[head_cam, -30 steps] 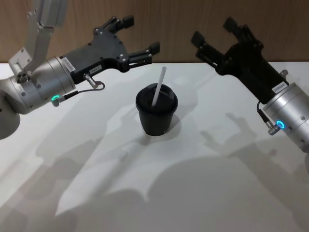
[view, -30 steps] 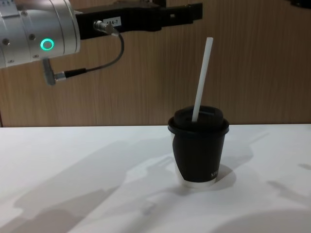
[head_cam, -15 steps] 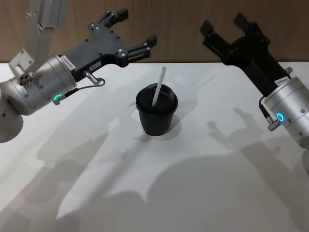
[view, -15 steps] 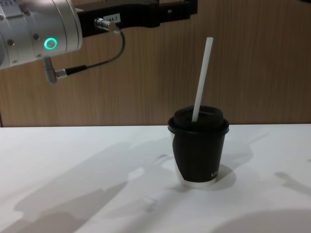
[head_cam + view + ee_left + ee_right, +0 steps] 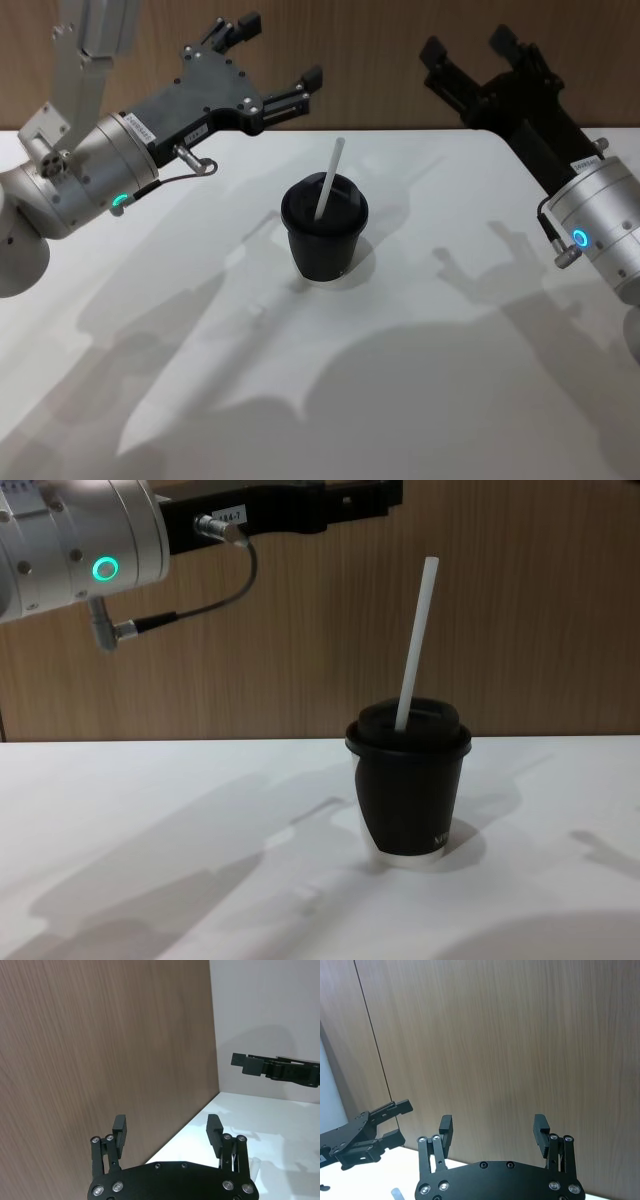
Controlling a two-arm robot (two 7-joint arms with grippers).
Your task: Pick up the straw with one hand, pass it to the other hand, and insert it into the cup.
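The black cup (image 5: pixel 323 240) (image 5: pixel 408 785) stands upright in the middle of the white table. The white straw (image 5: pixel 329 180) (image 5: pixel 416 645) sticks up out of its lid, leaning slightly right. My left gripper (image 5: pixel 280 52) (image 5: pixel 167 1128) hangs open and empty above the table's far left, up and away from the cup. My right gripper (image 5: pixel 468 48) (image 5: pixel 492 1130) is open and empty too, raised at the far right. Neither touches the straw or the cup.
The white table (image 5: pixel 420 360) carries arm shadows around the cup. A brown wood-panel wall (image 5: pixel 540 610) runs behind the table's far edge. The left arm's silver wrist (image 5: pixel 70 545) fills the upper left of the chest view.
Both grippers have barely moved. Cup and straw have not moved.
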